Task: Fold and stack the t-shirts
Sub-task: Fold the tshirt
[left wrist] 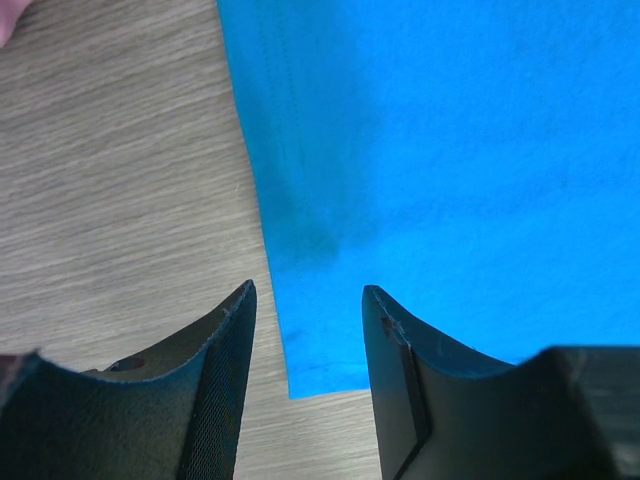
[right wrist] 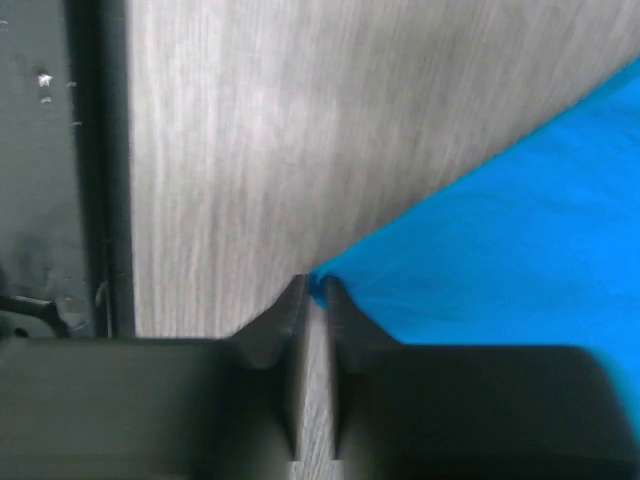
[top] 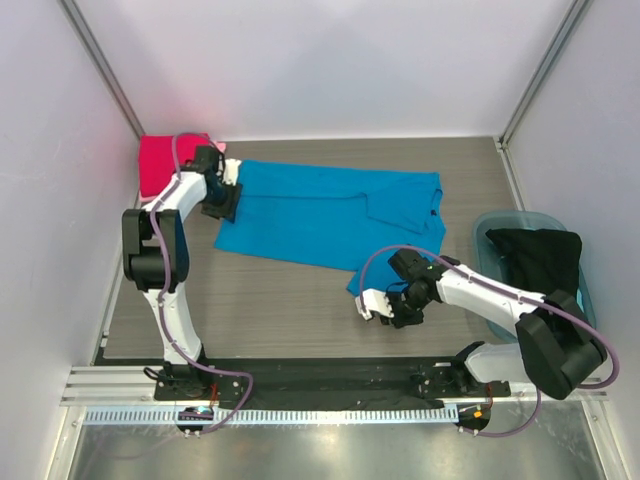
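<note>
Where the wood-grain table (top: 280, 310) is widest, we see the bright blue t-shirt (top: 320, 215) lying spread out flat, one sleeve folded in over its far right part. Its left hem runs between the spread jaws of the left gripper (left wrist: 308, 292), which straddle the cloth edge without closing on it. At its near right corner the right gripper (right wrist: 315, 285) has its fingers pressed almost together, pinching the very tip of the cloth. The crimson red t-shirt (top: 160, 165) sits folded in the far left corner, partly hidden by the left arm; a pale sliver (top: 220, 147) beside it may be the pink shirt. Right of the table, a translucent blue plastic tub (top: 490, 225) holds black cloth (top: 540, 255).
</note>
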Tool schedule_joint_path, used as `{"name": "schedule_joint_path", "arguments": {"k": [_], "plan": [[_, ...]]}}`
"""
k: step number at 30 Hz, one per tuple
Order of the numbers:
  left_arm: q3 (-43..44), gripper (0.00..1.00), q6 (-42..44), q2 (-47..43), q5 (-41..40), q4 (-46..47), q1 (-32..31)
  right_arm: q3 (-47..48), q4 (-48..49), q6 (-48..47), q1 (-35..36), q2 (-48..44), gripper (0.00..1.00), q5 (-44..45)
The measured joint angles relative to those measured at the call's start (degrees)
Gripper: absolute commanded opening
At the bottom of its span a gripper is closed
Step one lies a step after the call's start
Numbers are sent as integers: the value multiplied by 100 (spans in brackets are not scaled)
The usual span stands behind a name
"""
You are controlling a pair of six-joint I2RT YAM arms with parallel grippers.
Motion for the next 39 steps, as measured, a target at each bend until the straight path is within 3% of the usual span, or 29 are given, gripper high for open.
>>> {"name": "schedule_joint_path", "arguments": {"k": [2, 5, 7, 9, 14, 28, 39], "plan": [[-61, 49, 4, -83, -9, -22, 26, -9, 63, 35, 0, 9, 3, 70], [-319, 52, 7, -415, 101, -127, 168, -9, 120, 177, 0, -20, 1, 247], [-472, 64, -13, -688, 402, -304, 452, -9, 116, 273, 7, -122, 1, 479], [-560, 57, -70, -887, 774, -494, 863, -9, 105, 372, 9, -291, 1, 713], [-763, 56, -201, -949, 1545, -905, 1766, -9, 9, 761, 9, -791, 1, 1231], [-363, 47, -378, 282, 2422, -1346, 1626, -11, -57, 1443, 9, -951, 1, 2035], [-348, 12, -420, 391, 2428, -1344, 1567, -98, -13, 1552, -24, -1038, 1, 2184]]}}
